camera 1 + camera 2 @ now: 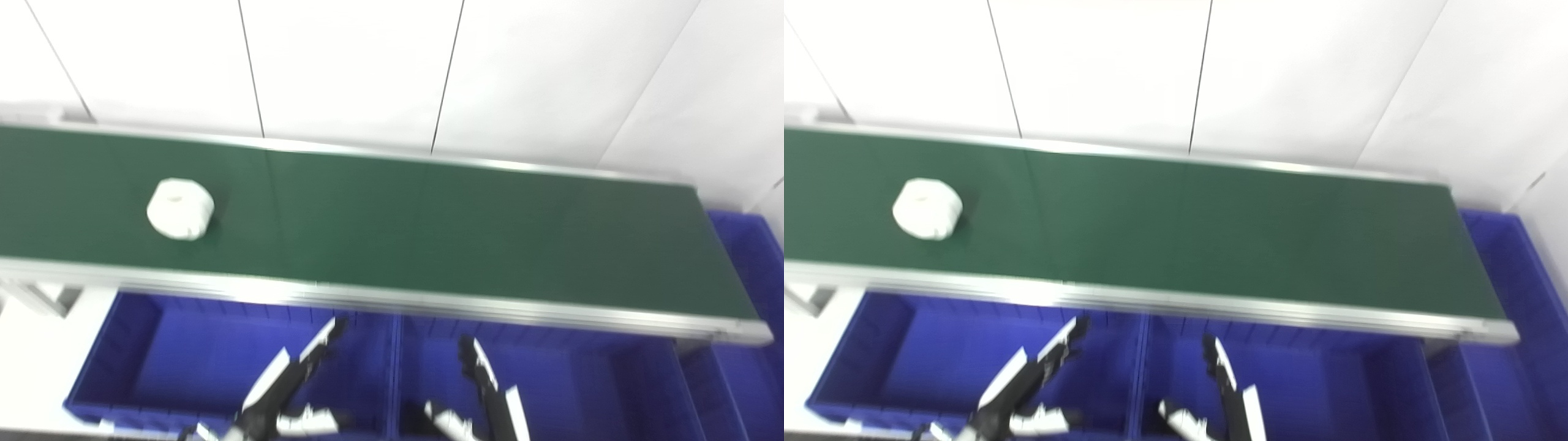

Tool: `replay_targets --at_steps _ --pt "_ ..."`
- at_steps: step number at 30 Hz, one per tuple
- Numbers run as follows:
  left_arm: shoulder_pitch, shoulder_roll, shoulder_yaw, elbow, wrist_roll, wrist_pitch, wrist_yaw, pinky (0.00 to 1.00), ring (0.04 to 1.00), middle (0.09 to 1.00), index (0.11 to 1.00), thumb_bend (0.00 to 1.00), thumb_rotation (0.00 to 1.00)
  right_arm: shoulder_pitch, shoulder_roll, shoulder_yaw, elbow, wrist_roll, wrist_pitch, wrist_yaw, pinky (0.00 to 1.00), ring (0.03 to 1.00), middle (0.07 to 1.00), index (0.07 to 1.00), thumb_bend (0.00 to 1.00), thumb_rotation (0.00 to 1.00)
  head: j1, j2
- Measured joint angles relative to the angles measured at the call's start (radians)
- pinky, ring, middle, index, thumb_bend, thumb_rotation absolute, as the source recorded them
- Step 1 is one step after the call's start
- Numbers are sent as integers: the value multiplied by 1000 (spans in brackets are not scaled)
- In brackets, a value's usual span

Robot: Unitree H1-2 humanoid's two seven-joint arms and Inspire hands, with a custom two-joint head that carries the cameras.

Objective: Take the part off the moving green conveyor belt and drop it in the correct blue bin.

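Note:
A white round part (pixel 180 209) with a small hub on top lies on the green conveyor belt (pixel 429 226), near its left end. Both hands sit low at the picture's bottom, in front of the belt and over the blue bins. My left hand (pixel 288 386) is open, fingers stretched up over the left blue bin (pixel 141 361). My right hand (pixel 484 392) is open too, fingers spread above the middle blue bin (pixel 588 386). Neither hand touches the part, which is far to their upper left.
A third blue bin (pixel 750 257) stands past the belt's right end. The belt's silver front rail (pixel 429 303) runs between the hands and the belt surface. White wall panels stand behind the belt. A white frame piece (pixel 37 300) sits at the lower left.

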Motion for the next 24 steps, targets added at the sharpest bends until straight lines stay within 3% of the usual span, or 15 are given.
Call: replay_targets --at_steps 8,14,23,24 --pt "-1 0 -5 13 -7 0 2 907 993 1000 1000 798 605 -7 -7 16 15 -6 0 -30 883 928 937 962 838 651 61 -21" --pt "-2 2 -17 20 -5 0 24 879 979 1000 1000 789 599 -15 -18 44 25 -12 0 -65 902 930 940 970 825 677 69 -17" --pt "-8 8 -29 18 -6 0 43 894 984 1000 994 817 574 -21 -28 66 21 -11 0 -85 920 941 950 984 824 705 97 20" --pt "-7 8 -28 17 -6 0 43 893 984 1000 995 817 573 -21 -29 66 20 -11 0 -85 917 941 950 986 827 713 121 38"
